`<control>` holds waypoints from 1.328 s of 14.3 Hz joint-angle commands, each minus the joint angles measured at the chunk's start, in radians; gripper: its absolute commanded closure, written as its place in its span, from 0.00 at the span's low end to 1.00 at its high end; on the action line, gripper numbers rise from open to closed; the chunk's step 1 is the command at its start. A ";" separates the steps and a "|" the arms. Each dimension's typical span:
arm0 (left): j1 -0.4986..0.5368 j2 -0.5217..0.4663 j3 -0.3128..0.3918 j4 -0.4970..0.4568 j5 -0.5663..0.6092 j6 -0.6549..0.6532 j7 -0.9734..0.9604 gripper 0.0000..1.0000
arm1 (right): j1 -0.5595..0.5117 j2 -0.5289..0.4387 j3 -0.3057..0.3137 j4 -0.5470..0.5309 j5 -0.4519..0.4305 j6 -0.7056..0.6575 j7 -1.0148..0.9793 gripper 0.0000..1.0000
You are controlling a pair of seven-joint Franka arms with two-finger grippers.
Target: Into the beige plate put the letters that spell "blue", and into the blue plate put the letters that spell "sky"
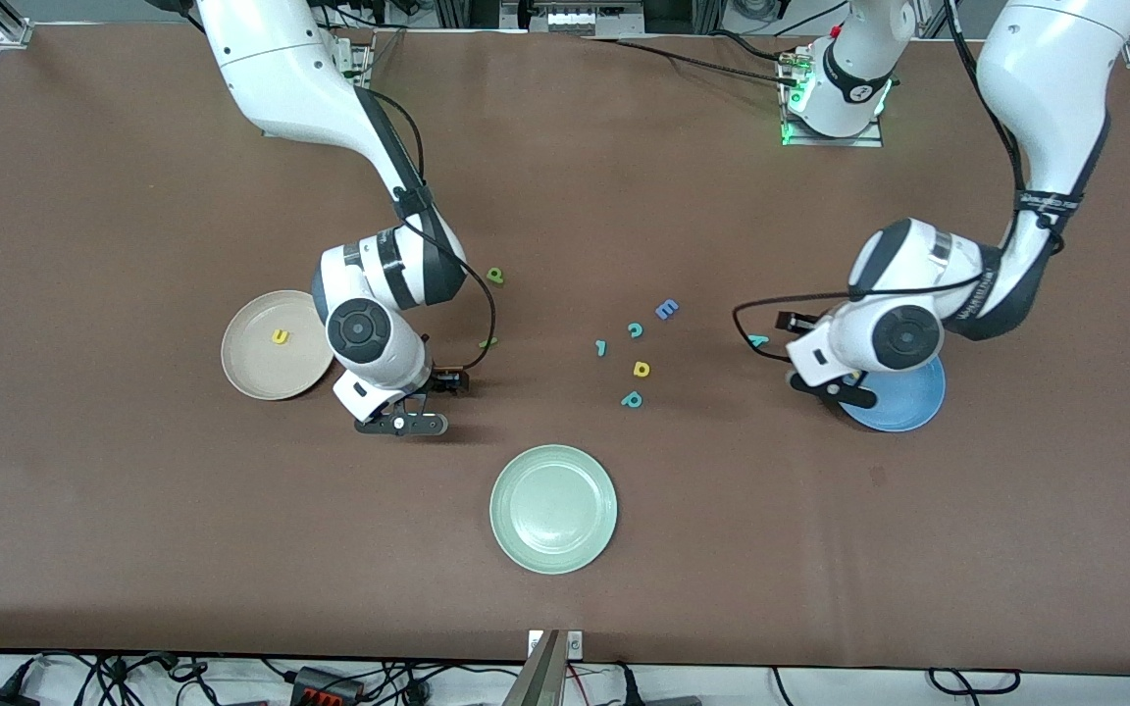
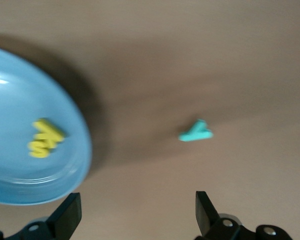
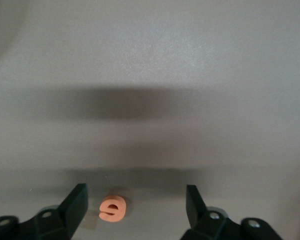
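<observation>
Right tool (image 3: 131, 210) hangs spread over the orange e (image 3: 113, 208), low in its wrist frame and off toward one finger; it should centre before pinching. Beige plate (image 1: 243, 368), mid-left, holds the u (image 1: 280, 336). Left tool (image 2: 135, 215), spread, hovers by the blue plate (image 2: 20, 100); teal y (image 2: 195, 132) waits on the worktop (image 1: 722, 549).

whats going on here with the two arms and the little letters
Two arms are sorting foam letters into plates. The right hand, open, is low over the table beside the beige plate, with the orange e between its fingers. The plate holds a yellow u. The left hand, open, is at the blue plate, which holds yellow letters; the teal y lies nearby.
</observation>
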 commanded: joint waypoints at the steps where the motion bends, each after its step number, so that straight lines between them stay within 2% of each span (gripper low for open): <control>1: 0.006 -0.025 -0.083 -0.050 0.006 0.021 0.083 0.00 | 0.019 0.019 -0.010 0.015 0.077 0.016 0.028 0.15; 3: -0.006 -0.025 -0.103 -0.085 0.096 0.087 0.214 0.00 | 0.031 0.019 -0.010 0.005 0.091 0.013 0.029 0.15; 8: 0.006 -0.016 -0.102 -0.185 0.126 0.254 0.456 0.00 | 0.054 0.017 -0.010 -0.038 0.091 0.010 0.028 0.16; 10: 0.006 -0.002 -0.103 -0.183 0.234 0.288 0.550 0.00 | 0.063 0.017 -0.010 -0.041 0.091 0.005 0.029 0.18; 13: -0.005 0.024 -0.102 -0.185 0.299 0.332 0.555 0.00 | 0.062 0.017 -0.010 -0.042 0.092 -0.001 0.028 0.22; 14: 0.003 0.035 -0.102 -0.185 0.321 0.348 0.562 0.00 | 0.059 0.019 -0.010 -0.044 0.092 -0.002 0.025 0.25; 16: 0.004 0.062 -0.103 -0.185 0.344 0.360 0.570 0.08 | 0.057 0.017 -0.010 -0.045 0.091 -0.001 0.021 0.32; 19: 0.004 0.070 -0.103 -0.186 0.344 0.360 0.569 0.15 | 0.054 0.017 -0.010 -0.045 0.092 0.004 0.023 0.35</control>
